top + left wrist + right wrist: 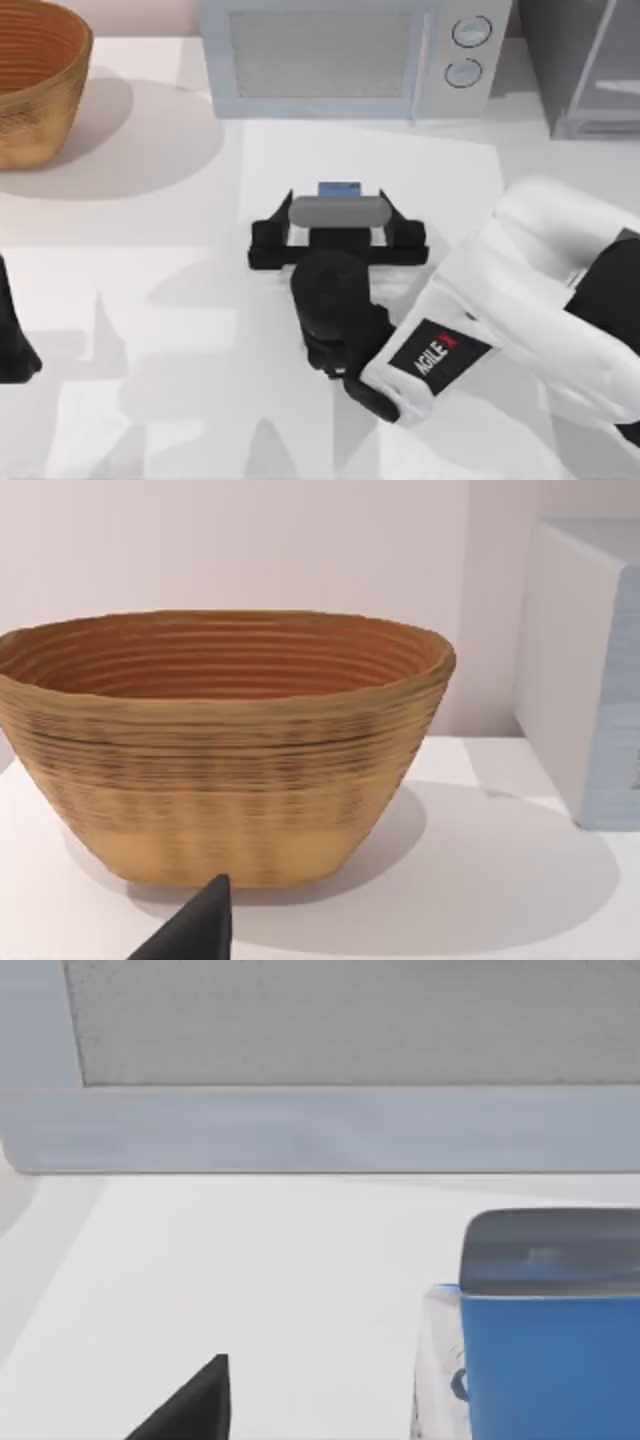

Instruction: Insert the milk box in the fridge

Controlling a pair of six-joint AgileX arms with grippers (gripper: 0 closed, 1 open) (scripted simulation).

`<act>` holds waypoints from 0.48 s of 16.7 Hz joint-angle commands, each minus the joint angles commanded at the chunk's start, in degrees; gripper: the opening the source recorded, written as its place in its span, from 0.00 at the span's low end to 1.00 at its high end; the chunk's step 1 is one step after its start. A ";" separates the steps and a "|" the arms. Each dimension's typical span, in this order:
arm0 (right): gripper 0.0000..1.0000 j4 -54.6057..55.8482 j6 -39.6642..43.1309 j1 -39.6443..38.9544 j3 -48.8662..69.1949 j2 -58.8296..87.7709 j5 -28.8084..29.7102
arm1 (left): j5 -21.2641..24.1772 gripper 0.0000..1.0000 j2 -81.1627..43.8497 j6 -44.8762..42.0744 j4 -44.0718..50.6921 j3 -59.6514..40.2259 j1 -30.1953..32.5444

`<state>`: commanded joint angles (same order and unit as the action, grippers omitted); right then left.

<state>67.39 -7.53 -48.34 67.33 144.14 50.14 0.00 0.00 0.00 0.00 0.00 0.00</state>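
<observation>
Right now the milk box (339,190) stands upright on the white desk (150,300), near the middle, a little way in front of the white microwave (340,50). From above, a strip of its blue top peeks out past the grey bar of the right claw (338,215). The right claw sits right over the box, with its two black fingers spread wide, one on each side, so it is open and holds nothing yet. In the right wrist view the blue half of the milk box (545,1360) is very close, off to one side, with the microwave door behind it.

The fridge (590,65) is the dark grey cabinet at the far right corner of the desk, next to the microwave. So the box lies just under the right claw, and the fridge is on that same side. I think the right arm is the one to grab it and carry it there.

The left claw (15,340) waits at the left edge of the desk. It faces the woven basket (220,750), and I cannot tell if its fingers are open.
</observation>
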 joint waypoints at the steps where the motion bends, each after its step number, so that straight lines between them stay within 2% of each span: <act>1: 1.00 -0.40 0.17 0.60 1.03 0.50 -0.58 | 0.00 1.00 0.00 0.00 0.00 0.00 0.00; 6: 1.00 -0.69 0.29 1.04 1.79 0.86 -1.01 | 0.00 1.00 0.00 0.00 0.00 0.00 0.00; 8: 0.85 -0.69 0.29 1.04 1.79 0.86 -1.01 | 0.00 1.00 0.00 0.00 0.00 0.00 0.00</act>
<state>66.69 -7.23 -47.31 69.12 145.01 49.13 0.00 0.00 0.00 0.00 0.00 0.00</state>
